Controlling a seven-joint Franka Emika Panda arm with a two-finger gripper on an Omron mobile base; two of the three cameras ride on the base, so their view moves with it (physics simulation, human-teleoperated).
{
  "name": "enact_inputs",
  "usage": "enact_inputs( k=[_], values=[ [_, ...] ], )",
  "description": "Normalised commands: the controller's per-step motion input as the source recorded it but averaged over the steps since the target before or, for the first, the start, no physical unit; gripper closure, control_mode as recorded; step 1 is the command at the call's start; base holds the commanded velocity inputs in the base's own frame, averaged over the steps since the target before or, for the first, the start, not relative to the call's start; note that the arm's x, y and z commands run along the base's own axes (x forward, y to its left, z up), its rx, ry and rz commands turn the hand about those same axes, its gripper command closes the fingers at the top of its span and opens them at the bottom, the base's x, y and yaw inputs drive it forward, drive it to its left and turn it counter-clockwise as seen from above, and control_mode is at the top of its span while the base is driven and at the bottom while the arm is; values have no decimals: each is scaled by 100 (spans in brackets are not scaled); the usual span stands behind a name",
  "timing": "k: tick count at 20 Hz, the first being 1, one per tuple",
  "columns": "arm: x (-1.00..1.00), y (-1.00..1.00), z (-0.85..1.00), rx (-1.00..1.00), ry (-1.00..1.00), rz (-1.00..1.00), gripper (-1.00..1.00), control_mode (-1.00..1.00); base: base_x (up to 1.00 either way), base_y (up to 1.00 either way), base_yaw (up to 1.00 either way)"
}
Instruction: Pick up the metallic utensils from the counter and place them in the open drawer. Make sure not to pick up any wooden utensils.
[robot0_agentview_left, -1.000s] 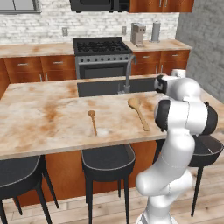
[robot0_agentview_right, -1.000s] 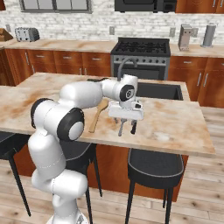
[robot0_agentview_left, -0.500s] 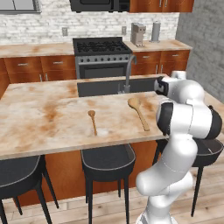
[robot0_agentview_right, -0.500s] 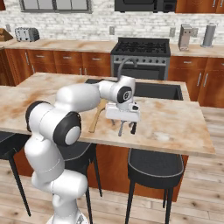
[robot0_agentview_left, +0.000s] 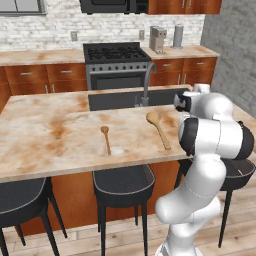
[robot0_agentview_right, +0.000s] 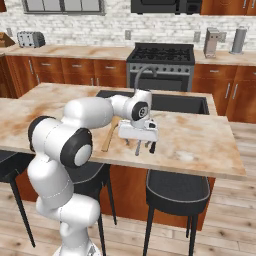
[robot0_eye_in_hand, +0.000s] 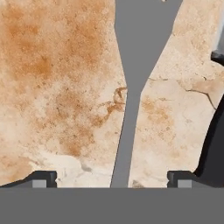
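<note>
A flat grey metallic utensil (robot0_eye_in_hand: 131, 78) lies on the beige, rust-stained counter (robot0_eye_in_hand: 61, 87), its narrow stem running down between my two finger tips (robot0_eye_in_hand: 41, 177). My gripper (robot0_eye_in_hand: 111, 179) is open and straddles the stem, holding nothing. In the right base view the gripper (robot0_agentview_right: 144, 148) hangs fingers-down just above the counter (robot0_agentview_right: 200, 140), near its front edge. Two tan wooden utensils lie further left: a short spoon (robot0_agentview_left: 105, 138) and a longer one (robot0_agentview_left: 159, 128). The open drawer is out of view.
A dark sunken sink (robot0_agentview_left: 120, 100) with a grey curved faucet (robot0_agentview_left: 146, 80) sits behind the spoons. Black bar stools (robot0_agentview_right: 177, 187) stand under the counter's front edge. A stove (robot0_agentview_right: 160, 60) and wall cabinets lie beyond.
The gripper has sunk a little toward the counter and stayed open. The elbow has swung slightly. The spoons have not moved.
</note>
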Motion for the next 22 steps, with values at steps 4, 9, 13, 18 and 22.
enact_inputs(
  k=[4,9,13,18,22],
  values=[
    [0,0,-36,0,0,0,-100,-100,0,0,0],
    [0,0,-14,0,0,0,-100,-100,0,0,0],
    [1,0,-6,0,0,0,-100,-100,0,0,0],
    [9,1,0,0,0,0,-100,-100,0,0,0],
    [19,0,-8,0,0,0,-100,-100,0,0,0]
  ],
)
